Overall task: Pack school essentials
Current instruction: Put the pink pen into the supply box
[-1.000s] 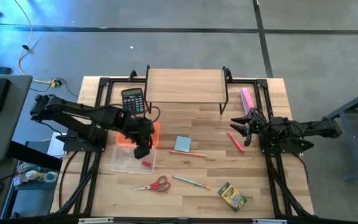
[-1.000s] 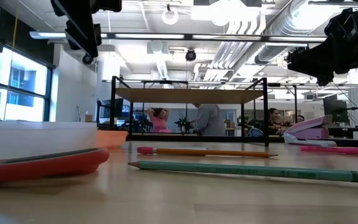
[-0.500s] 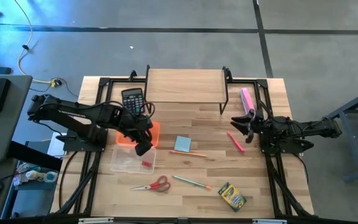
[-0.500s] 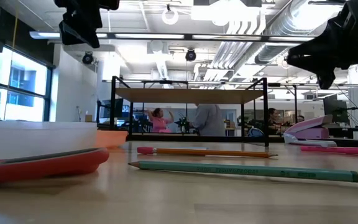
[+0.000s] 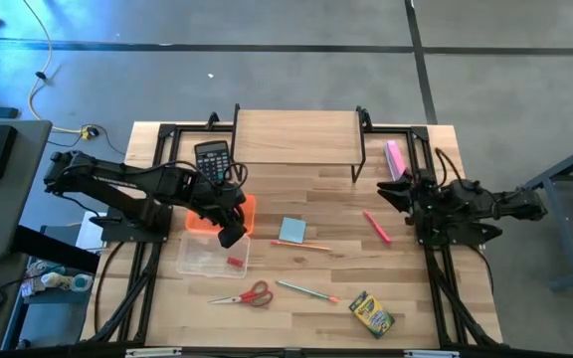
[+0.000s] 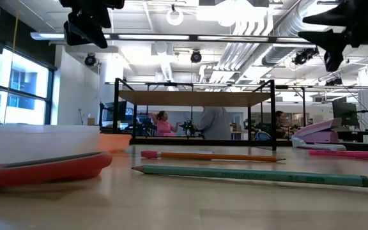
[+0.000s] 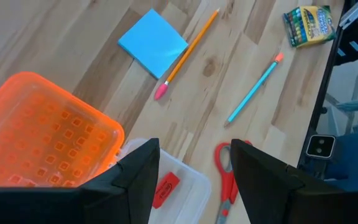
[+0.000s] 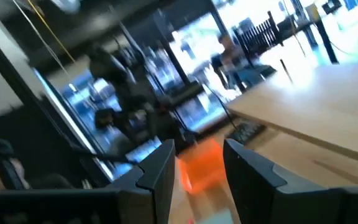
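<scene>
**L arm parked over the bin**

Left gripper (image 5: 230,236) up off the table w/ fingers spread, empty, above clear container (image 5: 193,261) holding red eraser (image 5: 235,261). Right gripper (image 5: 390,194) raised near pink pen (image 5: 376,226), jaws partly apart, nothing in them. Scissors (image 5: 248,294), pencils, notepad (image 5: 292,230), crayon box (image 5: 371,314) loose on wood nearby.

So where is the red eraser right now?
In the high view the red eraser lies inside the clear plastic box on the table's left side, just below the left gripper and the orange basket.
</scene>
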